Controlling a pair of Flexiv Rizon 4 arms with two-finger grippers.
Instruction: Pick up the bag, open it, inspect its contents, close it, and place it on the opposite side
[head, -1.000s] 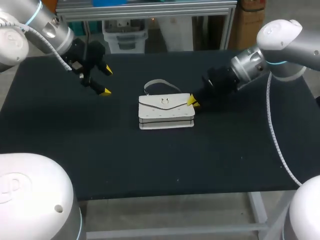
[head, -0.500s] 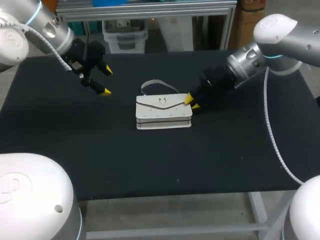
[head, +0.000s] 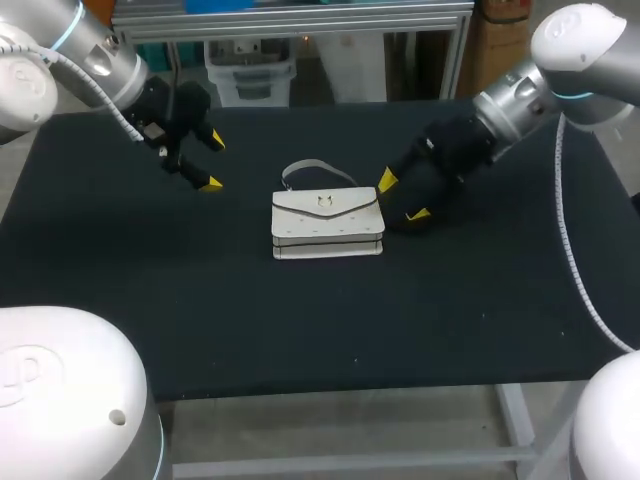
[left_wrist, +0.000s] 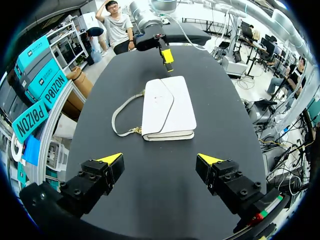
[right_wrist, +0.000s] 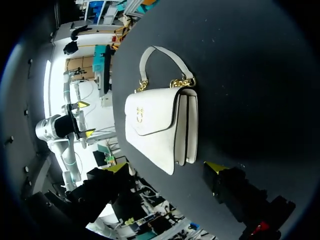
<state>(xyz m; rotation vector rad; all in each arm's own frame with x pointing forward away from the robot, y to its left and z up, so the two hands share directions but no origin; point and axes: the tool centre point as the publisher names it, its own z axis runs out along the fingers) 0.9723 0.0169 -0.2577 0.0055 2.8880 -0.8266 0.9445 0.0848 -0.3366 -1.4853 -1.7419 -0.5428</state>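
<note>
On the black table (head: 300, 330) a white bag (head: 328, 222) lies flat near the middle. Its flap is shut, so what is inside is hidden, and its handle (left_wrist: 114, 116) rests on the tabletop on the far side. The right gripper (head: 402, 197) sits just beside the bag's right end, jaws spread and empty. Farther back, the left gripper (head: 212, 162) hangs well apart from the bag, jaws likewise spread.

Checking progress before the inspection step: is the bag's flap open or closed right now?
Closed. The flap of the white bag lies flat over its front, with the clasp sitting against it; no contents show.
</note>
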